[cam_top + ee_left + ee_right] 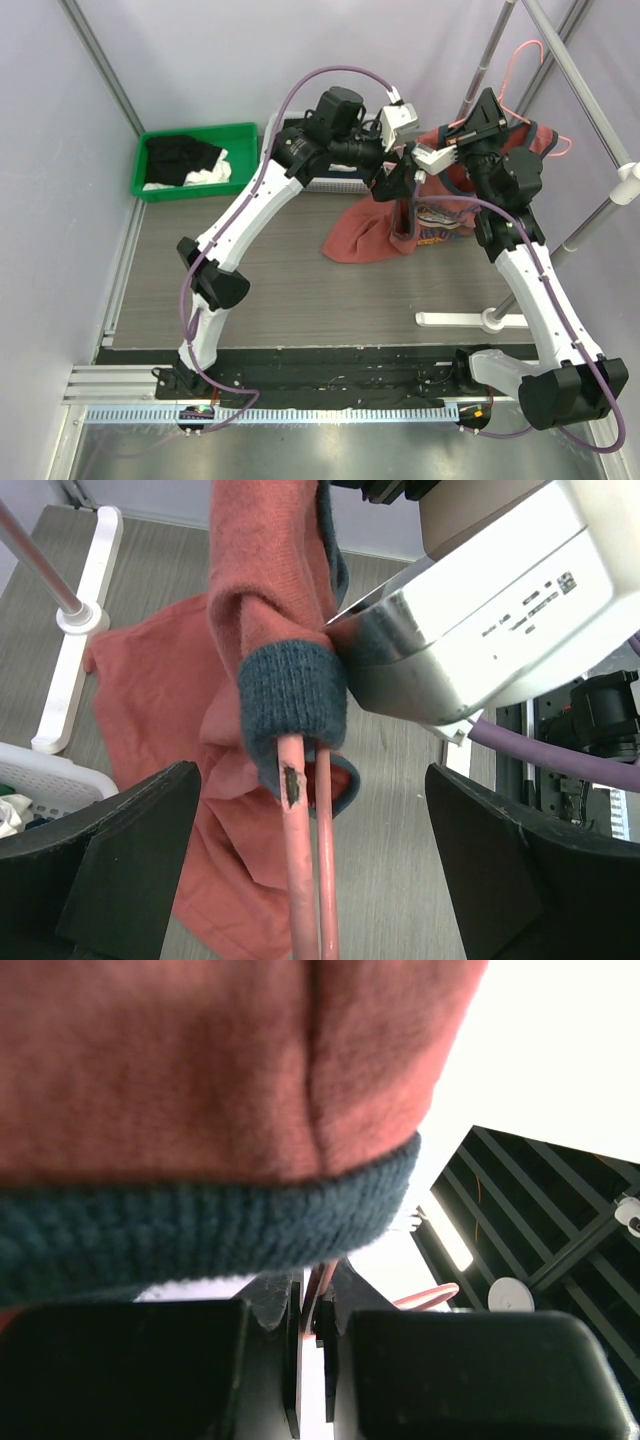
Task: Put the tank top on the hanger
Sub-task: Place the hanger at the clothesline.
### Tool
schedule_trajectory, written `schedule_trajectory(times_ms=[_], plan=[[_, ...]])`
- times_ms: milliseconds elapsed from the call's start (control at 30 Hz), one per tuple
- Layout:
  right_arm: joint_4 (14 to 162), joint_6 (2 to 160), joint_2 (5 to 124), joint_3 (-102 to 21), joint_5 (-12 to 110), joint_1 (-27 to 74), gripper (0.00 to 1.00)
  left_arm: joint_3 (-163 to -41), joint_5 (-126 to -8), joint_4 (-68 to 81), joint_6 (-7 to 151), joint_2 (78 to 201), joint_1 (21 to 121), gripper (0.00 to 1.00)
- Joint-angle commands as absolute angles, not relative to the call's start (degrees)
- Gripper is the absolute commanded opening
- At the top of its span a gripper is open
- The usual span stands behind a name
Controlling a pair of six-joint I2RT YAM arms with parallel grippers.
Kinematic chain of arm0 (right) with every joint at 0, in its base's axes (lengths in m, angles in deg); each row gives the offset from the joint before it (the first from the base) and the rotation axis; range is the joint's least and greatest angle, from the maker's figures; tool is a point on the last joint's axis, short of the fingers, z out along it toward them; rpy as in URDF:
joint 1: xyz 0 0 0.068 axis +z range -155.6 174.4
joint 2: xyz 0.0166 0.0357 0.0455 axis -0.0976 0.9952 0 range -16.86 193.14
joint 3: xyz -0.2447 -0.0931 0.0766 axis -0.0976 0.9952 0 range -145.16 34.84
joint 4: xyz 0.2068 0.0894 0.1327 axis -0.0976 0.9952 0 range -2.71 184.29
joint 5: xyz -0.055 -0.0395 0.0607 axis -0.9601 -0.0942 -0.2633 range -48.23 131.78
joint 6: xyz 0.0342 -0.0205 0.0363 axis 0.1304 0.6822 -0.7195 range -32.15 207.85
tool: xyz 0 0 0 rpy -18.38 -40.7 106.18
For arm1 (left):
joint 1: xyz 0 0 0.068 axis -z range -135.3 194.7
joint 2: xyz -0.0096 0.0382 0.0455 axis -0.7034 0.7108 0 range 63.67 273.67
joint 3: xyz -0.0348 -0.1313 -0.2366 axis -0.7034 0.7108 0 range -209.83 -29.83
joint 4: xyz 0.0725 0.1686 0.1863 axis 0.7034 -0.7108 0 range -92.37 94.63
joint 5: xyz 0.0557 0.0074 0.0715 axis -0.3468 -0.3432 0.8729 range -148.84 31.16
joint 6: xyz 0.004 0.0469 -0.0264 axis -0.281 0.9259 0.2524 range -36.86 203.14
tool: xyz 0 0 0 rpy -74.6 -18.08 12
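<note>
Tank top: rust-red w/ navy trim. Lower part is heaped on the grey table, centre-right; upper part is lifted off it btwn the two claws.

Near edge: black rail carries both arms. R of centre, a white rack foot lies on the table, just in front of the cloth heap.

Mid-table, L wrist view: L gripper is spread wide, fingers standing clear on either side of the cloth and touching nothing. Btwn them run two pink wires of the hanger, side by side, entering a navy-trimmed edge that wraps them like a cuff; red fabric bunches above. The R arm's white camera housing sits just R of that cuff.

R wrist view: R gripper is pressed together, pinching a thin pink hanger wire. Red fabric w/ navy hem hangs across the top of the view, close to the lens.

Farther back, L corner: green bin w/ black clothes and white cloth. Far R: the hanger hook rises beside the slanted rack pole.
</note>
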State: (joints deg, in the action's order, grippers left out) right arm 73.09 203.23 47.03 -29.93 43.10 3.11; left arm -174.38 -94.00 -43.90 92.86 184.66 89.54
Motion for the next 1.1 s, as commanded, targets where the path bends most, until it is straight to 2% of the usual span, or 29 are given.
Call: schedule_trajectory(times_ms=[0,733,1067], plan=[[71.29,213.18,46.85,-34.06,44.41,2.40,0.01,-174.59,-95.14,-43.00,93.43,180.21,88.65,1.00],[73.75,212.75,53.18,-43.46,44.06,-1.47,0.01,-174.68,-95.67,-42.57,93.16,177.93,85.13,1.00],[73.93,210.99,55.56,-44.87,45.82,-7.00,0.01,-174.59,-96.02,-42.57,92.99,177.40,84.25,1.00]])
